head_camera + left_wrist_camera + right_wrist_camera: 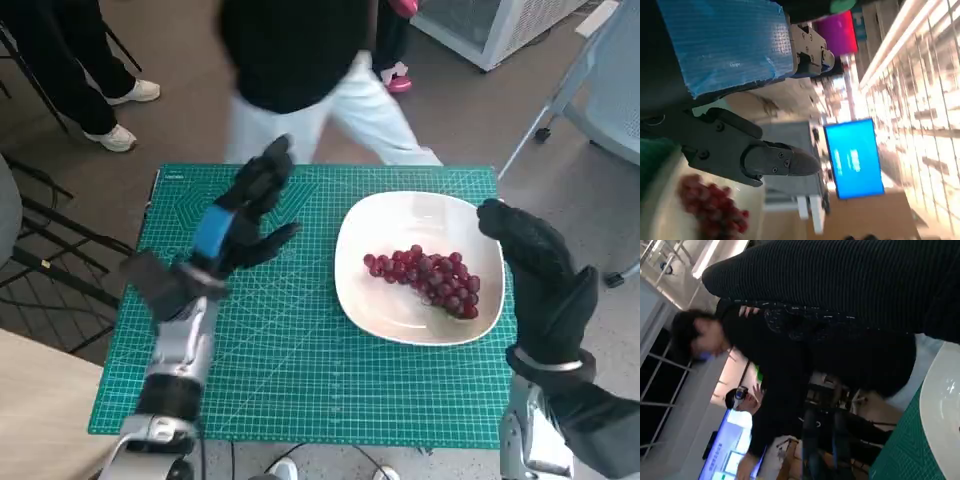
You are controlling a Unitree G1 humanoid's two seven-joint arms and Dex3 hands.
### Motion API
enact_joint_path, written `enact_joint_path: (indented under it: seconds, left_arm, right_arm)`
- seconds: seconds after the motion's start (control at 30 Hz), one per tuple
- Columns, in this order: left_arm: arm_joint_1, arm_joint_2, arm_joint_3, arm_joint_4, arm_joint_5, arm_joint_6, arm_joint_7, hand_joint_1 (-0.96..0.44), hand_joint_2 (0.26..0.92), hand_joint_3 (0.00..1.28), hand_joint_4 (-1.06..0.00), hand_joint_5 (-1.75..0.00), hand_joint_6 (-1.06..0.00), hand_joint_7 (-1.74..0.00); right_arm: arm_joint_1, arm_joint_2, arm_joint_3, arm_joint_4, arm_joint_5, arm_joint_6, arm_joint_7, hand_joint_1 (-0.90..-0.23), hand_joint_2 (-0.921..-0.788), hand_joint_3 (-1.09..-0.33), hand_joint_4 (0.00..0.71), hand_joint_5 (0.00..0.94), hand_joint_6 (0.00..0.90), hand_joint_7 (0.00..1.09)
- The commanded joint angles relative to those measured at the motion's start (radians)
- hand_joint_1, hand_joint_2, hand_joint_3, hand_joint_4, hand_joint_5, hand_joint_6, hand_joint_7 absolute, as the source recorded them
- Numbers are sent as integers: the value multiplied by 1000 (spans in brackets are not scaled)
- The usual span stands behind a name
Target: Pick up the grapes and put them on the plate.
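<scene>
A bunch of dark red grapes [428, 279] lies on the white plate [385, 310] on the right half of the green mat; the left wrist view also shows the grapes [710, 207], blurred. My left hand [243, 215] is raised over the mat's left half, well left of the plate, fingers spread and holding nothing. Its black fingers [765, 159] show empty in the left wrist view. My gloved right hand [535, 268] hovers by the plate's right rim, not touching the grapes, nothing visible in it. The plate's rim [940, 405] appears in the right wrist view.
The green cutting mat [290, 350] covers the small table. A person in a black top and white trousers [330, 90] stands at the far edge; another person's legs [70, 70] are at the back left. A chair [600, 90] stands to the right.
</scene>
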Motion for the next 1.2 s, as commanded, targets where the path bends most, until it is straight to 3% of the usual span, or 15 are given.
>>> enact_joint_path:
  seconds: [0.03, 0.43, 1.2]
  left_arm:
    - [63, 16, 17, -80, -15, -18, 5, -438, 921, 270, -218, -19, -251, -6]
    - [170, 35, 30, -179, -6, 7, 40, -475, 921, 264, -275, -27, -280, -17]
    - [228, 23, 21, -235, -48, 31, 24, -507, 921, 254, -299, -9, -308, -16]
  right_arm:
    - [0, -1, 8, 21, 12, 22, 23, -628, -921, -760, 377, 3, 202, 27]
    - [-26, -9, 10, 50, 7, 21, 46, -624, -921, -766, 375, 1, 199, 25]
    - [-30, -23, 12, 61, -8, 8, 68, -625, -921, -797, 374, 0, 197, 26]
